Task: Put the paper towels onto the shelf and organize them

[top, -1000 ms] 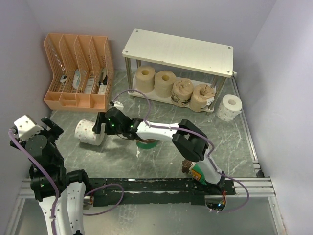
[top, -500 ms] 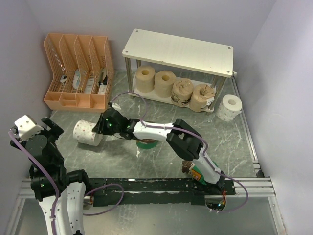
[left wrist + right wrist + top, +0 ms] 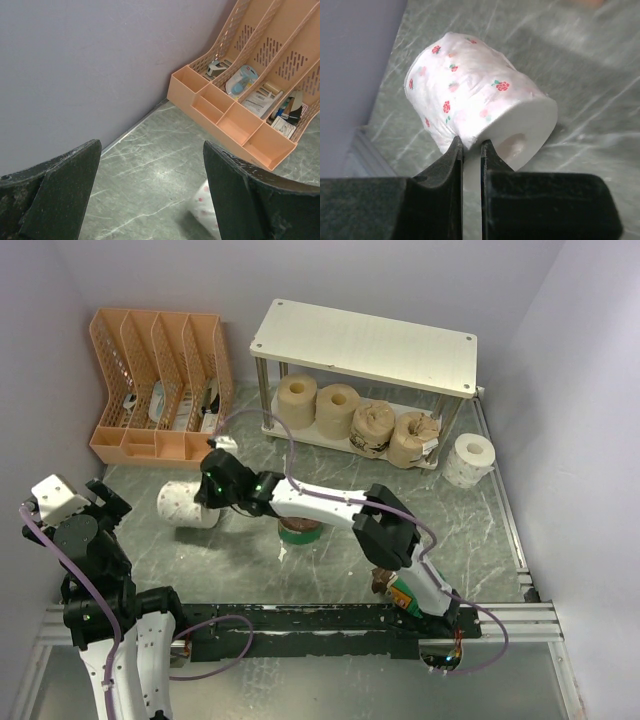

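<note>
A white paper towel roll with small red flowers (image 3: 183,506) (image 3: 470,105) is held on its side just above the green table, left of centre. My right gripper (image 3: 211,489) (image 3: 471,145) is shut on it, pinching the rim of its near end. The two-tier shelf (image 3: 365,345) stands at the back. On its lower board stand two tan rolls (image 3: 297,400) (image 3: 337,410) and two tan rolls (image 3: 372,428) (image 3: 413,438) with dark markings. Another white roll (image 3: 468,458) stands on the table right of the shelf. My left gripper (image 3: 103,498) (image 3: 152,145) hangs open and empty at the near left; the flowered roll (image 3: 207,210) shows beside its right finger.
An orange slotted file organizer (image 3: 160,385) (image 3: 240,100) with small stationery stands at the back left against the wall. A green roll (image 3: 300,533) lies under the right arm near the middle. Walls close in on the left, back and right.
My right gripper has closed from wide open onto the end of the flowered roll, and the roll has shifted slightly. The left arm has not moved.
</note>
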### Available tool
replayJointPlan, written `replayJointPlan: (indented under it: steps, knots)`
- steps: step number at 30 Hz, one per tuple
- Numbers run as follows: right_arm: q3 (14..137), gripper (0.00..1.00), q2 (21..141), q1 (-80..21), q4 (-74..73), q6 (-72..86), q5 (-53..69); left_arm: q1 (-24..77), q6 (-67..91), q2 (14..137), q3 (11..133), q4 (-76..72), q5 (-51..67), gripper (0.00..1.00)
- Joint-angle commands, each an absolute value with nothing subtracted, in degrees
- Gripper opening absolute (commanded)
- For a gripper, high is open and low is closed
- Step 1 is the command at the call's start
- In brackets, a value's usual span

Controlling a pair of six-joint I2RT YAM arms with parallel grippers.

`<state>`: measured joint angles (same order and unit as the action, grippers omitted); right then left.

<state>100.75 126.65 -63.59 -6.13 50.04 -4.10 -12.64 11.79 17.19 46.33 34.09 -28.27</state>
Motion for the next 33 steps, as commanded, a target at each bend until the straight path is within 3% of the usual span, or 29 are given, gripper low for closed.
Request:
replayJointPlan:
  steps: [1,11,19,33]
  knots:
    - [112.98,0.0,116.9,-64.42,-22.21,28.69,-18.57,-12.33,11.02,16.69,46.05,32.27,-28.74,0.94]
    - [115.8,0.0,103.34,-67.88,-34.94,1.2,-40.69,-11.77,10.9,16.45,45.7,31.91,-28.75,0.94]
    - [112.38,0.0,95.59,-73.94,-26.8,-23.81,-60.4,-10.72,10.9,16.24,45.7,31.86,-28.75,0.94]
    - [123.05,0.0,94.78,-75.09,-17.58,-61.16,-66.78,-9.72,11.07,16.32,45.56,31.56,-28.84,0.94]
